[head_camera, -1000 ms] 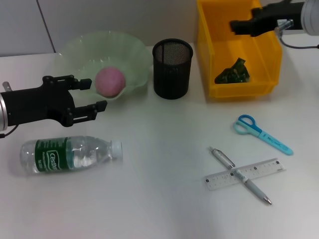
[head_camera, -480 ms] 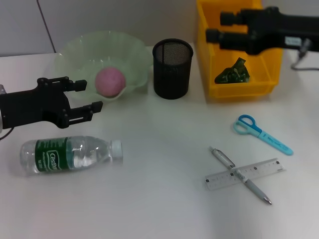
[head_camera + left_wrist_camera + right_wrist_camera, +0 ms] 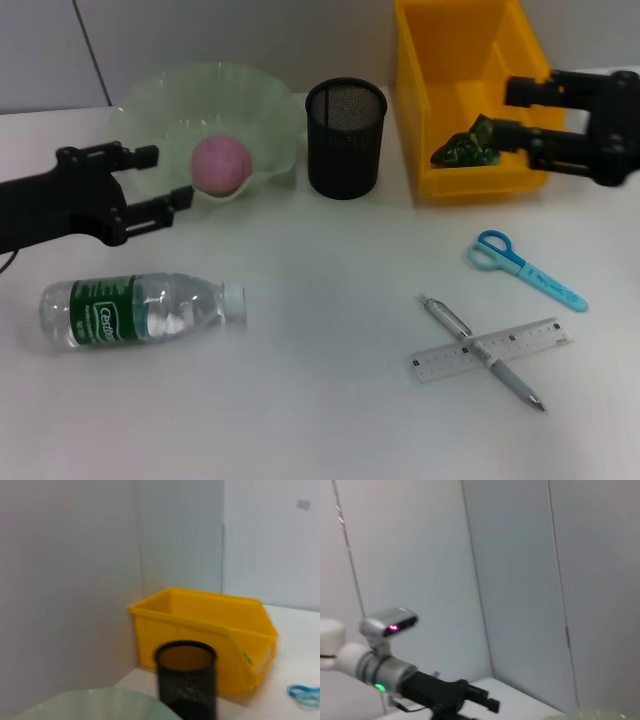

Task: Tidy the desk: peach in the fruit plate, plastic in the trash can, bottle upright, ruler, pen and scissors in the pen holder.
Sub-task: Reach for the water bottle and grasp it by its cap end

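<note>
Plastic (image 3: 466, 145) sits in the bin (image 3: 420, 80); right pincer (image 3: 515, 112), open and empty, has risen clear toward the scissors (image 3: 524, 267). Left pincer (image 3: 165, 178), open and empty, has backed off; bottle (image 3: 140, 310) lies flat.

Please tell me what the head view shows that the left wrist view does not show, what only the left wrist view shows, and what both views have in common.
Only the head view shows the pink peach, the lying clear plastic water bottle, the green crumpled plastic, the silver pen crossing the transparent ruler, and the open left gripper and right gripper.

Only the left wrist view shows the grey wall corner behind the bin.

Both show the yellow plastic bin, black mesh pen holder, pale green fruit plate and blue scissors.
</note>
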Robot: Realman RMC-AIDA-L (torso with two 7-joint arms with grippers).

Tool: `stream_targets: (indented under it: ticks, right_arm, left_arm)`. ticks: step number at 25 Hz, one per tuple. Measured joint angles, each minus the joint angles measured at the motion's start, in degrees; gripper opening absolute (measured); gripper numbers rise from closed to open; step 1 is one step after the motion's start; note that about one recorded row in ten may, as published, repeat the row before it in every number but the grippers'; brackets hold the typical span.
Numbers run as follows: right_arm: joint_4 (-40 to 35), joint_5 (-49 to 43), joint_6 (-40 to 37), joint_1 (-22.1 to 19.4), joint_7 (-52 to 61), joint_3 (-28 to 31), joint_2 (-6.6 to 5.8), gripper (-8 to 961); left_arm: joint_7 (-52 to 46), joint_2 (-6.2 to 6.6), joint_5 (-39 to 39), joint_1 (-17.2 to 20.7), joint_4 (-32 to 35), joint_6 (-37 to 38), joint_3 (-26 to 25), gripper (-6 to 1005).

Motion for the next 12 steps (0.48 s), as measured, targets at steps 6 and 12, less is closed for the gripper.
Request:
stream_targets:
  ticks: [6, 12]
  right_arm:
    - [7.2, 0.0, -5.3, 1.2, -3.7, 4.3, -1.68, 616]
    - [7.2, -0.4, -5.4, 1.2, -3.1, 4.5, -1.94, 616]
  left_arm:
    - [1.1, -0.06, -2.4, 0.6, -0.5, -1.5, -1.9, 638]
    - [-7.0, 0.32, 4.5, 0.1, 3.6, -1.4, -1.5, 634]
